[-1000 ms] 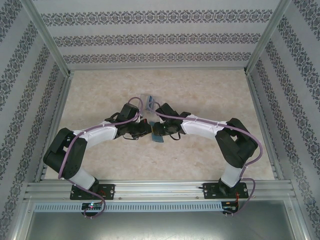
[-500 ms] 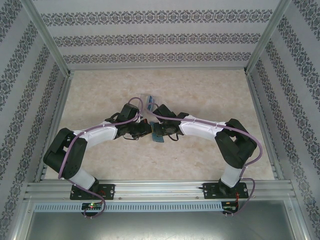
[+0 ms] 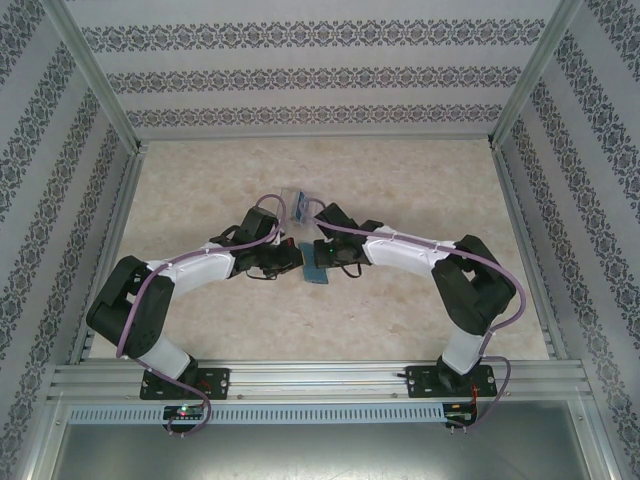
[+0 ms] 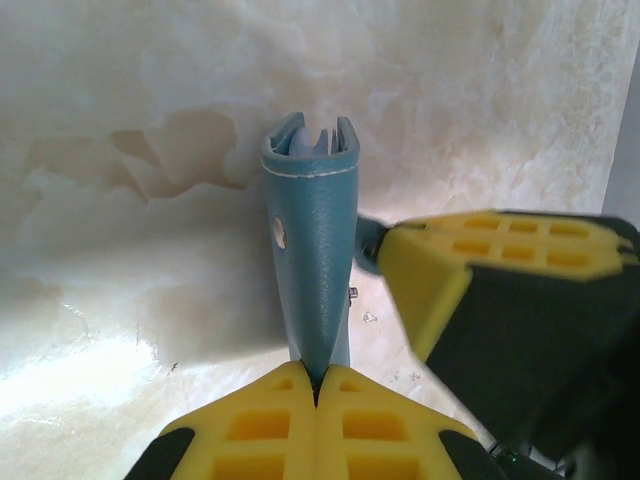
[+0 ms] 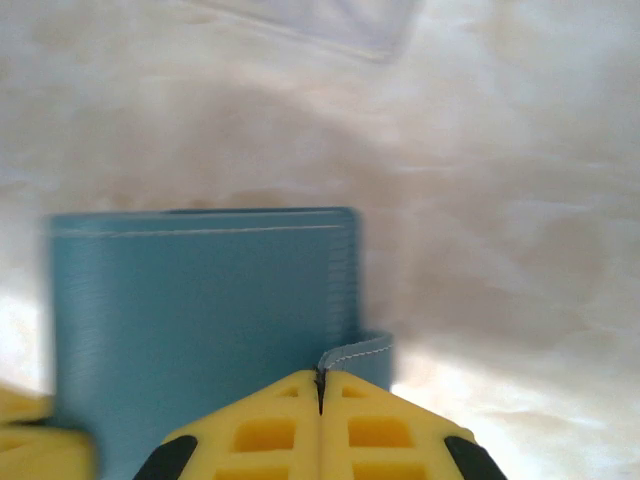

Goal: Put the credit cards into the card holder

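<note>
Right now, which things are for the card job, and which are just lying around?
For the job:
- clear card holder, standing on the table
- blue wallet, pinched by the left gripper and the right gripper, both shut on it

Just there:
- marbled table
- patterned walls
</note>
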### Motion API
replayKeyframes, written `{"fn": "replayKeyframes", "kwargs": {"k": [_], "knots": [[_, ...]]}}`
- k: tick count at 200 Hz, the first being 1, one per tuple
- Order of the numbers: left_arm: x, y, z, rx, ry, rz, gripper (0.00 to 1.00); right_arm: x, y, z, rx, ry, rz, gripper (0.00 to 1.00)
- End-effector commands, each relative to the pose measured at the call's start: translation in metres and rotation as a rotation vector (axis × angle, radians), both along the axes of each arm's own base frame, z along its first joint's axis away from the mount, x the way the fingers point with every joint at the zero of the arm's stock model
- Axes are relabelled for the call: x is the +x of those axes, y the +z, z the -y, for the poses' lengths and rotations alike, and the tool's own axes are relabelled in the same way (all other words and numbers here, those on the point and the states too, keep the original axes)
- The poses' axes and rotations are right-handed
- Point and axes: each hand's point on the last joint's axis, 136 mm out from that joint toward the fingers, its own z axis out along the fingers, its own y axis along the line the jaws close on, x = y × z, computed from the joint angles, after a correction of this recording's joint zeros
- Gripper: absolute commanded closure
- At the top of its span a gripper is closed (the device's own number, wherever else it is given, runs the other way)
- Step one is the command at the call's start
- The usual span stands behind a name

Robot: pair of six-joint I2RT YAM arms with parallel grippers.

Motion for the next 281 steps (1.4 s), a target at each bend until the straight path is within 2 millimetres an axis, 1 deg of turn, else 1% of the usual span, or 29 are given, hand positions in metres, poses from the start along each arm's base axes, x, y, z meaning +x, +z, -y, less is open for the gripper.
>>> {"fn": "replayKeyframes", "kwargs": {"k": [1, 16, 38, 50, 53, 59, 64, 72, 98, 122, 137, 149, 159, 186, 208, 221, 236, 240, 262, 281], "knots": [[-0.009, -0.013, -0.007, 0.054, -0.010, -0.019, 1.00, -0.006, -0.010, 0.022, -0.004, -0.048, -0.036, 1.00], [-0.011, -0.020, -0.012, 0.089, -0.008, -0.034, 1.00, -0.008, -0.011, 0.027, 0.017, -0.047, -0.050, 1.00], [-0.014, -0.025, -0.012, 0.091, -0.018, -0.040, 0.99, -0.012, -0.009, 0.033, 0.045, -0.050, -0.069, 1.00], [-0.014, -0.028, -0.014, 0.109, -0.023, -0.035, 0.83, -0.013, -0.010, 0.039, 0.042, -0.059, -0.061, 1.00], [-0.013, -0.028, -0.015, 0.112, -0.023, -0.033, 0.81, -0.013, -0.010, 0.040, 0.041, -0.060, -0.059, 1.00], [-0.014, -0.028, -0.015, 0.116, -0.030, -0.034, 0.71, -0.013, -0.011, 0.043, 0.042, -0.066, -0.062, 1.00], [-0.014, -0.028, -0.014, 0.115, -0.038, -0.031, 0.61, -0.014, -0.011, 0.044, 0.048, -0.066, -0.066, 1.00], [-0.014, -0.025, -0.013, 0.110, -0.048, -0.024, 0.52, -0.015, -0.010, 0.043, 0.066, -0.059, -0.078, 1.00], [-0.012, -0.022, -0.023, 0.143, -0.020, 0.011, 0.37, -0.022, 0.002, 0.027, 0.148, 0.000, -0.088, 1.00], [-0.014, -0.014, -0.025, 0.148, -0.032, 0.037, 0.27, -0.027, 0.025, 0.008, 0.249, 0.044, -0.092, 1.00], [-0.015, -0.012, -0.031, 0.154, -0.022, 0.058, 0.23, -0.028, 0.041, -0.004, 0.303, 0.077, -0.081, 1.00], [-0.016, -0.011, -0.032, 0.109, -0.012, 0.062, 0.20, -0.028, 0.053, -0.012, 0.334, 0.097, -0.076, 1.00], [-0.016, -0.011, -0.036, 0.072, 0.012, 0.049, 0.19, -0.027, 0.061, -0.018, 0.354, 0.103, -0.073, 1.00], [-0.016, -0.017, -0.048, 0.023, 0.056, 0.034, 0.19, -0.027, 0.073, -0.033, 0.392, 0.145, -0.071, 1.00], [-0.014, -0.017, -0.045, -0.020, 0.056, 0.035, 0.17, -0.029, 0.080, -0.040, 0.424, 0.161, -0.089, 1.00], [-0.013, -0.017, -0.042, -0.040, 0.051, 0.043, 0.13, -0.031, 0.090, -0.047, 0.468, 0.186, -0.088, 1.00], [-0.010, -0.013, -0.040, -0.066, 0.047, 0.040, 0.01, -0.032, 0.101, -0.055, 0.520, 0.219, -0.078, 1.00], [-0.010, -0.012, -0.041, -0.074, 0.048, 0.036, 0.01, -0.032, 0.103, -0.057, 0.528, 0.224, -0.079, 1.00], [-0.006, -0.006, -0.048, -0.129, 0.077, 0.051, 0.00, -0.030, 0.105, -0.064, 0.551, 0.230, -0.096, 1.00], [-0.006, -0.007, -0.051, -0.132, 0.076, 0.050, 0.03, -0.030, 0.096, -0.068, 0.555, 0.226, -0.118, 1.00]]}}
